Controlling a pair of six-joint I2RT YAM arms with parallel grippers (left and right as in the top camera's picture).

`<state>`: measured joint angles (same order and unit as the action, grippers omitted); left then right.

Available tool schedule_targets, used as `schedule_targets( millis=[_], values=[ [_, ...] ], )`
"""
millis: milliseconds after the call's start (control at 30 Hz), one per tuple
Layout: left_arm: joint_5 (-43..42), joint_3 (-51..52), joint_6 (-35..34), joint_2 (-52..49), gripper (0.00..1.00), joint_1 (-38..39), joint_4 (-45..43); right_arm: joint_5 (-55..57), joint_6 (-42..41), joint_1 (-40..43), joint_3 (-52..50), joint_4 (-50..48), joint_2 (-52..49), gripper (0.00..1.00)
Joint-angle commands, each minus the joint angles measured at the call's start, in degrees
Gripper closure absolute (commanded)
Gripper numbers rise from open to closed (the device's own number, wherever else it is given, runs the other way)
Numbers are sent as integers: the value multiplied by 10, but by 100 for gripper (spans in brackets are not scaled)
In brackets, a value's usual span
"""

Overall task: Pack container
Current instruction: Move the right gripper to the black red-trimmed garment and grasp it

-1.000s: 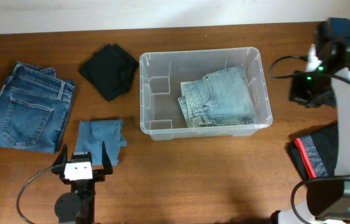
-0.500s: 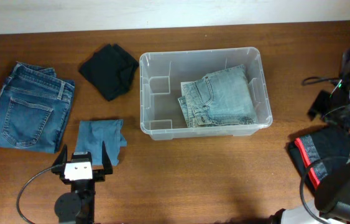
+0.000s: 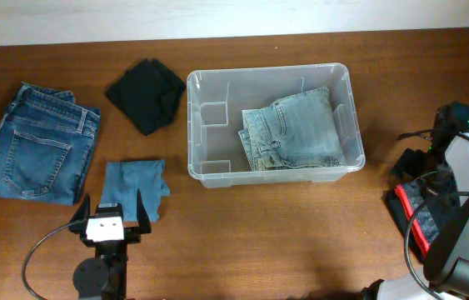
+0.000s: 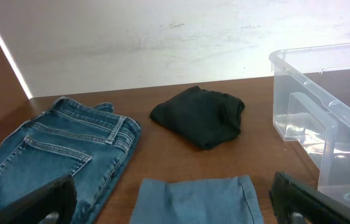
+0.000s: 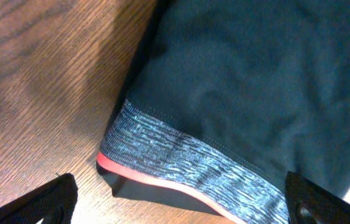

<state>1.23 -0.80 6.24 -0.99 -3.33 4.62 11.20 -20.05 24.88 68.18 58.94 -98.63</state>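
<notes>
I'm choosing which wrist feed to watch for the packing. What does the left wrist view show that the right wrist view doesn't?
Only the left wrist view: jeans, a black cloth, a blue cloth and a corner of the clear container.
Only the right wrist view: a dark garment with a grey-and-red band, seen close up.
Both: the wooden table, and an open gripper with nothing between its fingers, the left gripper in one and the right gripper in the other.
</notes>
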Motion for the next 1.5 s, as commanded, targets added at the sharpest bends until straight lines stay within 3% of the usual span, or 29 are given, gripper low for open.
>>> schedule_targets(
  millis=[0, 500, 733, 833, 967, 1233, 1467],
  values=[
    [-6, 3, 5, 2, 1, -1, 1, 13, -35, 12, -9, -2, -2, 2],
    [-6, 3, 5, 2, 0, -1, 1, 11, -104, 30, -9, 49, -5, 2],
    [-6, 3, 5, 2, 0, -1, 1, -2, -16, 28, -9, 60, -5, 2],
    [-6, 3, 5, 2, 0, -1, 1, -33, 61, 28, -9, 61, -5, 2],
    [-6, 3, 5, 2, 0, -1, 1, -33, 88, 28, -9, 62, -5, 1],
    [-6, 3, 5, 2, 1, -1, 1, -31, 87, 30, -21, 26, -5, 2],
    [-6, 3, 5, 2, 0, -1, 1, -61, 89, 29, -109, -95, -5, 2]
  ],
)
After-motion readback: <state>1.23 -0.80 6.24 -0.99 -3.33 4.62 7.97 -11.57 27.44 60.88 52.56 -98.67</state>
